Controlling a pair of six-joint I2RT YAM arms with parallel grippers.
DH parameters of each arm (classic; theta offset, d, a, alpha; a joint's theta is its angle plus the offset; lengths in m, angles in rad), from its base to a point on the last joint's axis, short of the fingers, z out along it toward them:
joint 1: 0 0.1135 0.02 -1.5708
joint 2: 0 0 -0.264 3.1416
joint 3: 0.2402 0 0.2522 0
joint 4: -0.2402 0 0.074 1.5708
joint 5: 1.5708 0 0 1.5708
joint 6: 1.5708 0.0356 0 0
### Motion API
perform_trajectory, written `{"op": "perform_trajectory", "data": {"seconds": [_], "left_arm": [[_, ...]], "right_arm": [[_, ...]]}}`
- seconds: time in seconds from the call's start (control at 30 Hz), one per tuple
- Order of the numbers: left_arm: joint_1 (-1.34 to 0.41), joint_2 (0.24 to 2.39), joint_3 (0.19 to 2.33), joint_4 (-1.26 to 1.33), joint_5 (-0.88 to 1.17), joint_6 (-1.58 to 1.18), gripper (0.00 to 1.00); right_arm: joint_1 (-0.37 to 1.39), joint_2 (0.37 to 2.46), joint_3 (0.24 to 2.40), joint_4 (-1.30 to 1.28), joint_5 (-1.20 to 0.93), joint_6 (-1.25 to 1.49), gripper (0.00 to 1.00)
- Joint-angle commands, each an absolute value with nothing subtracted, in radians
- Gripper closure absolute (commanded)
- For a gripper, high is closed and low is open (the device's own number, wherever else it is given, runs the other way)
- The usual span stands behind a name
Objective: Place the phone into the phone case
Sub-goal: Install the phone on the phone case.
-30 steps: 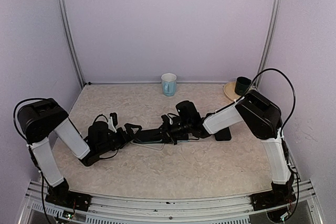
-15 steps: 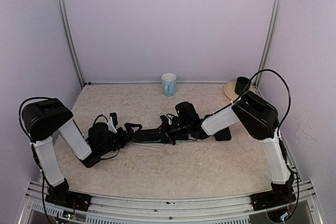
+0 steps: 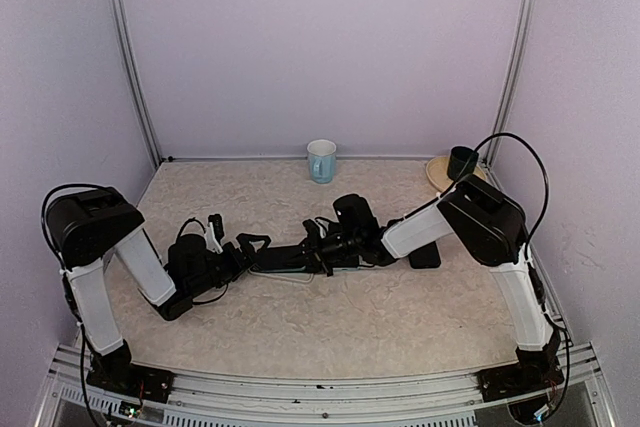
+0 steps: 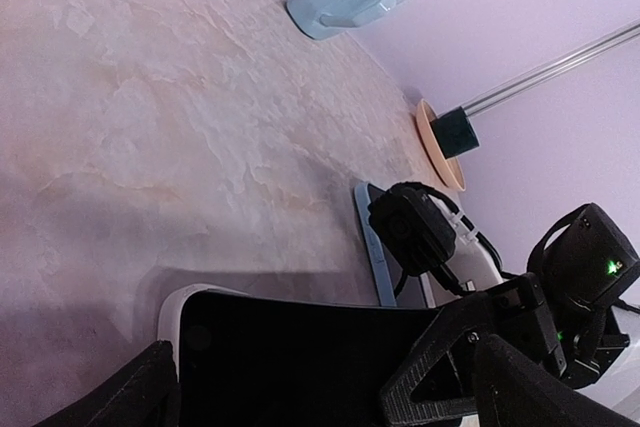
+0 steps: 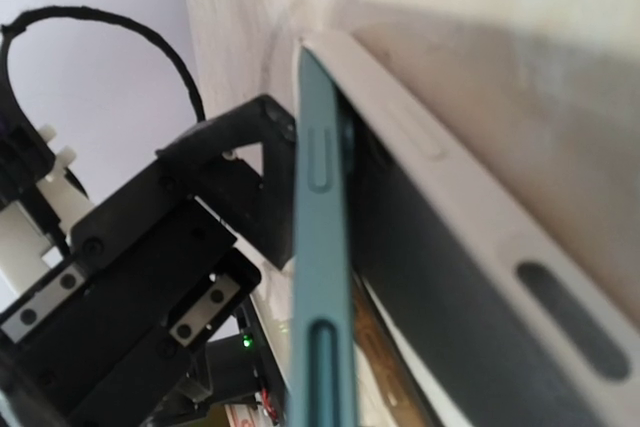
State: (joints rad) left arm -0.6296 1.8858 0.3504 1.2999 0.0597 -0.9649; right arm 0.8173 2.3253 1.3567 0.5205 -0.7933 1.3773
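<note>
The phone is pinched in the fully closed right jaws and is tilted edge-up over the phone case on the counter (long axes parallel, running arm to arm). The case's left end is straddled by the wide-open left jaws, nothing gripped.

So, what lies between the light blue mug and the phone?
Nothing: in the top view, the marbled tabletop between the light blue mug and the phone is bare.
</note>
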Motion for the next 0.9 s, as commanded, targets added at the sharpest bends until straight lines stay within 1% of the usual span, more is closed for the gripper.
{"op": "perform_trajectory", "data": {"seconds": [0.0,0.13,0.6,0.87], "left_arm": [[-0.653,1.911,0.345,1.253,0.192,-1.011,0.01],[-0.621,1.880,0.319,1.249,0.194,-1.016,0.01],[-0.582,1.737,0.289,1.131,0.201,-0.968,0.01],[-0.581,1.699,0.308,1.144,0.323,-0.933,0.01]], "right_arm": [[0.854,2.367,1.349,0.568,-0.842,1.386,1.00],[0.838,2.336,1.310,0.665,-0.853,1.390,1.00],[0.803,2.251,1.272,0.780,-0.906,1.307,1.00],[0.801,2.189,1.226,0.768,-0.932,1.203,1.00]]}}
